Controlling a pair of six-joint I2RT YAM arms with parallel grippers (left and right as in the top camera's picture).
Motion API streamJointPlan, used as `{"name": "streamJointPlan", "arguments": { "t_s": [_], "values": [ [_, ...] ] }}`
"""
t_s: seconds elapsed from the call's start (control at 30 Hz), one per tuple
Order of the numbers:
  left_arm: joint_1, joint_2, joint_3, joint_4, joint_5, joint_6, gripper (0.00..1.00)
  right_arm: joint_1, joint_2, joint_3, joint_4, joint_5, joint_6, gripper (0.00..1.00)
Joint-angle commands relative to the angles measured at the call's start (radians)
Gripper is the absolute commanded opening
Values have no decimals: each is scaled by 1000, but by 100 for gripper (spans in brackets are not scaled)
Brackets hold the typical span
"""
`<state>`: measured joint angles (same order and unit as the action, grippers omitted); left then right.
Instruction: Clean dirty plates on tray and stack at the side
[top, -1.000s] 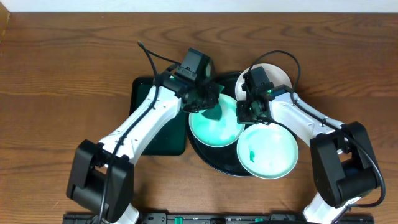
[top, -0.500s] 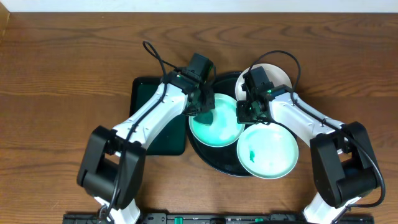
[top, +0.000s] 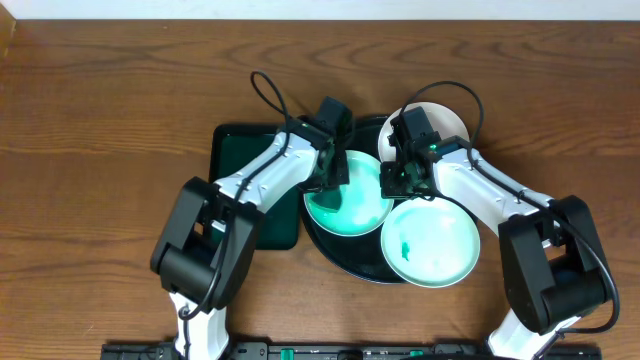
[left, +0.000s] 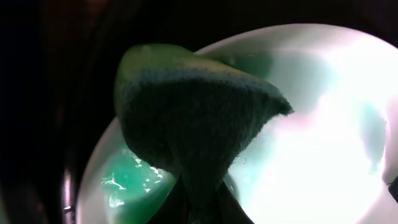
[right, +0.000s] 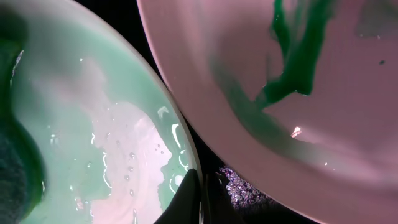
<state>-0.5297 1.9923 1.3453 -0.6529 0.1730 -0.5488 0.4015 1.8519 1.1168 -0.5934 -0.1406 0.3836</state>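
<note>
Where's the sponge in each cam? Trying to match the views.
Overhead: sponge sits mid-frame, on the left part of the mint plate.
Left wrist: sponge fills centre-left, with the plate behind it.
Right wrist: only a dark green sliver at the lower left edge, probably the sponge.
Shared landmark: that wet mint plate.

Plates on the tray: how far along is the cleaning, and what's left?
Done: nothing visibly; no plate is stacked aside, all three sit on or over the black tray. In hand: the left gripper presses the green sponge onto the middle mint plate, whose rim the right gripper pinches. Left: the front mint plate shows a green smear, the white plate waits behind, then stacking.
</note>
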Motion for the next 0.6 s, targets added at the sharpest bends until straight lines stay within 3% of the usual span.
{"name": "streamJointPlan", "arguments": {
  "t_s": [0.0, 0.23, 0.47, 0.57],
  "values": [
    [-30, 63, -16, 6, 101, 10, 7, 6, -13, -7, -2, -21, 12, 1],
    [-27, 30, -10, 108, 336, 10, 7, 6, -13, -7, -2, -21, 12, 1],
    [19, -95, -4, 108, 328, 18, 7, 6, -13, -7, -3, -21, 12, 1],
    [41, -158, -4, 85, 261, 21, 7, 6, -13, -7, -2, -21, 12, 1]
  ]
}}
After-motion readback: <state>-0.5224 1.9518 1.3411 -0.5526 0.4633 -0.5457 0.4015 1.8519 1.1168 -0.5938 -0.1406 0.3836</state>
